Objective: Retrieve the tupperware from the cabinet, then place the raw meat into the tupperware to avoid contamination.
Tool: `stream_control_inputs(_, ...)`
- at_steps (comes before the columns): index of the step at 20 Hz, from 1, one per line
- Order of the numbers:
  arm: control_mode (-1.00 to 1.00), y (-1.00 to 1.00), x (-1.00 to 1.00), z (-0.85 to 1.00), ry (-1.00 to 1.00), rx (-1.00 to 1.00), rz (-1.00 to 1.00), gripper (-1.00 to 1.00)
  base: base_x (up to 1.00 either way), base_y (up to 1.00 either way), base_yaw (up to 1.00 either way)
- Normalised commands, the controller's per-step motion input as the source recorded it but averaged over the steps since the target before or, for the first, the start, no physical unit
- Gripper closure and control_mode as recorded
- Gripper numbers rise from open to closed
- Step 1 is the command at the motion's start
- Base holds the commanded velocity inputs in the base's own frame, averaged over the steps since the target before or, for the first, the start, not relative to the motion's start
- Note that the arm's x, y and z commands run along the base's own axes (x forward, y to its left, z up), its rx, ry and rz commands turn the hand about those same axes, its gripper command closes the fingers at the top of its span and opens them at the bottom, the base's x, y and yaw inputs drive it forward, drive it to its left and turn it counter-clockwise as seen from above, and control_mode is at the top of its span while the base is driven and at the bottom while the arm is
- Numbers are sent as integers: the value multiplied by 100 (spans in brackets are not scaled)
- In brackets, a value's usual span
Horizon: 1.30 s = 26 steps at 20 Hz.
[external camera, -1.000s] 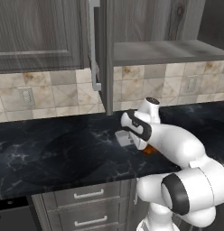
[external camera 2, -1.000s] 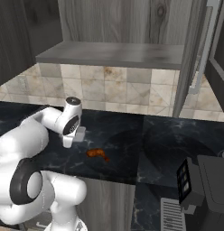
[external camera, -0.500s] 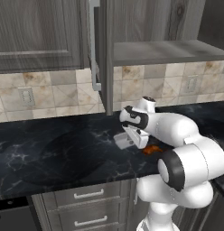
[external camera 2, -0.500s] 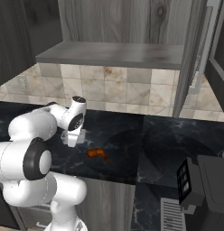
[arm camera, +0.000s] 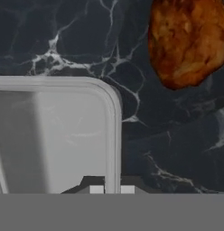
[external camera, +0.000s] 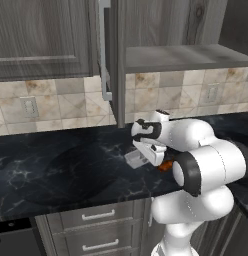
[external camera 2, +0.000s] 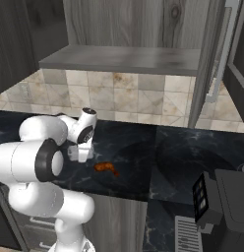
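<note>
The tupperware (arm camera: 55,135) is a pale grey translucent tray held low over the black marble counter (external camera: 56,170); it also shows as the tupperware (external camera: 135,159) under the hand. My gripper (arm camera: 112,189) is shut on its right rim, one fingertip on each side of the wall. From the sides I see the gripper (external camera: 147,152) (external camera 2: 80,153) pointing down at the counter. The raw meat (arm camera: 188,40) lies on the counter just beyond the tray's corner, apart from it; it is the orange lump (external camera 2: 106,169) (external camera: 166,165) beside the hand. The cabinet (external camera: 181,55) above stands open, its door (external camera: 110,50) swung out.
A second wall cabinet (external camera: 41,40) at the left is closed. Grey drawers (external camera: 96,225) sit under the counter. A dark appliance (external camera 2: 225,197) stands at the right counter end. The open door's edge (external camera 2: 220,54) hangs above the right side.
The hand has come down a little toward the counter with the tupperware still in its grip. The arm's elbow has swung up and farther from the cameras. The meat has not moved.
</note>
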Motion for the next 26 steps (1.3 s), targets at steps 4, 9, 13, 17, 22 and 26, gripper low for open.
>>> stream_control_inputs(4,-100,0,11,-29,3,0,9,100,0,0,0)
stream_control_inputs(9,-100,0,11,-27,2,0,8,100,0,0,0)
stream_control_inputs(13,-100,0,10,-22,0,0,8,100,0,0,0)
stream_control_inputs(17,-100,0,7,-10,0,0,8,100,0,0,0)
stream_control_inputs(22,-100,0,1,0,0,0,5,-100,0,0,0)
stream_control_inputs(26,-100,0,0,0,0,0,0,-100,0,0,0)
